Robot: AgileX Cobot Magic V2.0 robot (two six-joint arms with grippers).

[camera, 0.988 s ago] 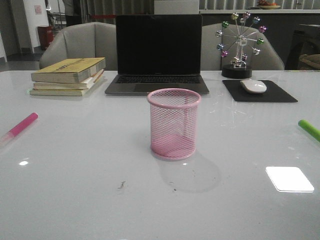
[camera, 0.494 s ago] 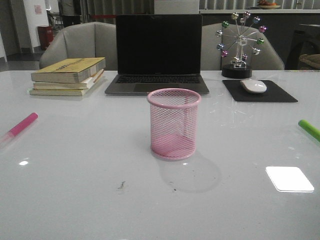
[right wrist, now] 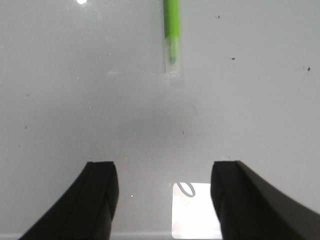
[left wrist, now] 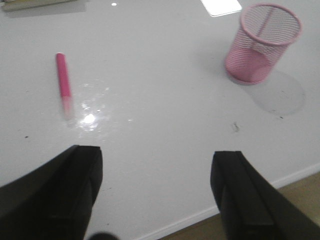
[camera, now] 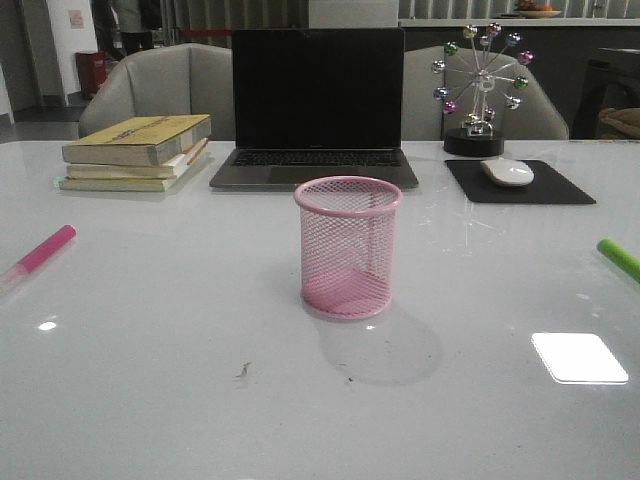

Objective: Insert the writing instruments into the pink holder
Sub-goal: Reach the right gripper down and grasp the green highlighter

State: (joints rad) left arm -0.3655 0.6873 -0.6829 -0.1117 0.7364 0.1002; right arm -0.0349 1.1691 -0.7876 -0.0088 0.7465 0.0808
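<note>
The pink holder (camera: pixel 348 247) stands upright and empty at the middle of the white table; it also shows in the left wrist view as the pink holder (left wrist: pixel 262 41). The magenta marker (camera: pixel 38 254) lies flat at the table's left edge, seen too as the magenta marker (left wrist: pixel 63 81). The lime green marker (camera: pixel 619 259) lies at the right edge, and as the green marker (right wrist: pixel 172 32) with its pale end nearer my fingers. My left gripper (left wrist: pixel 157 165) is open above bare table, well short of the magenta marker. My right gripper (right wrist: pixel 165 180) is open, short of the green marker. Neither gripper shows in the front view.
At the back of the table are a stack of books (camera: pixel 137 152), an open laptop (camera: pixel 317 105), a black mouse pad with a white mouse (camera: pixel 507 172) and a ferris-wheel ornament (camera: pixel 479 85). The table's near edge (left wrist: pixel 220 210) runs just under my left fingers.
</note>
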